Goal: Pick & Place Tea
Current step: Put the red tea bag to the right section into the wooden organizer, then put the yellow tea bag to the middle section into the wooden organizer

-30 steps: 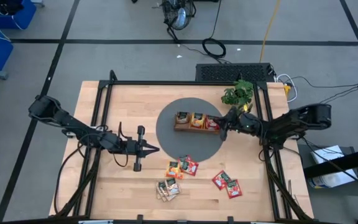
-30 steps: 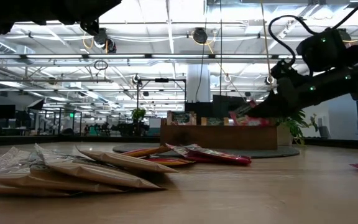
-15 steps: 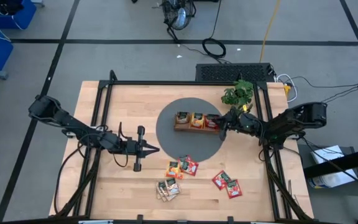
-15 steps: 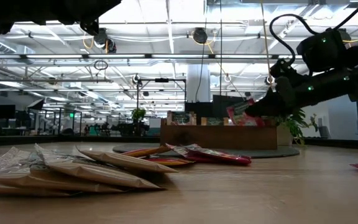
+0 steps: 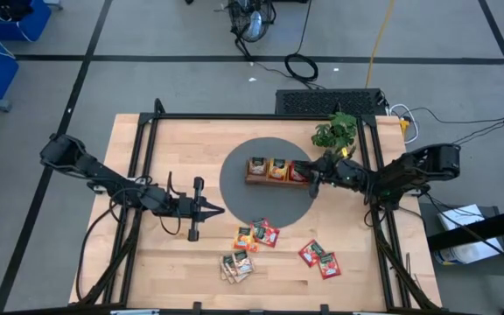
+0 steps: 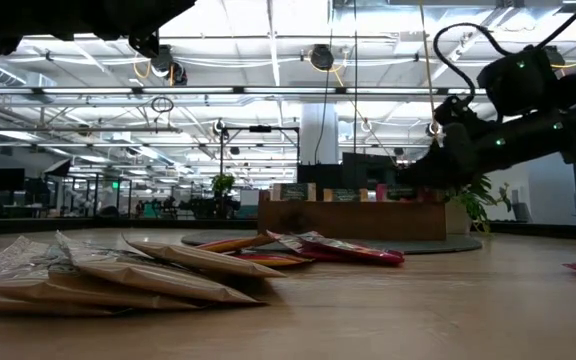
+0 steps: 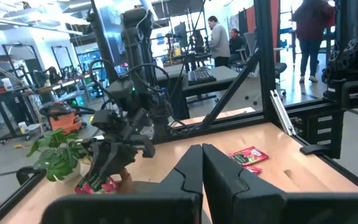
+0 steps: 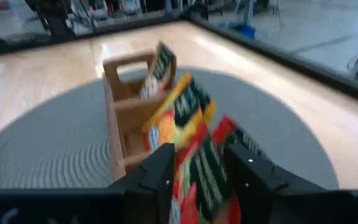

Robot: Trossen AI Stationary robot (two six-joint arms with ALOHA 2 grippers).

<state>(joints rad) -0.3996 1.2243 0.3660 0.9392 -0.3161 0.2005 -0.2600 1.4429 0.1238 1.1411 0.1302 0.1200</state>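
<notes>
Red sachet at jaws (image 8: 210, 168): standing on edge in the end compartment nearest the right arm, between 2 parted fingers, apparently just let go so it can settle among its own colour.
Tray (image 5: 276, 170): wooden, 3 compartments, on the round grey mat (image 5: 234, 188); green-and-tan sachet (image 8: 159, 67) in the far compartment, orange one (image 8: 180, 109) in the middle, red at the near end, so sorted by colour.
Loose tea on the table: red and orange cluster at the mat's front edge; green-and-tan stack (image 5: 236, 265) nearer the front; 2 red sachets (image 5: 319, 257) to the right. All flat, well apart from the tray, waiting to be fetched.
Right gripper (image 5: 312, 178): at the tray's right end, fingers spread either side of the red sachet, no pinch visible.
Left gripper (image 5: 218, 209): parked over bare wood left of the mat, fingers pressed together, holding nothing, clear of the other arm's work.
Plant (image 5: 336, 129): behind the right gripper, just off the mat.
Step judged: release of 1 red sachet; several sachets left to place.
</notes>
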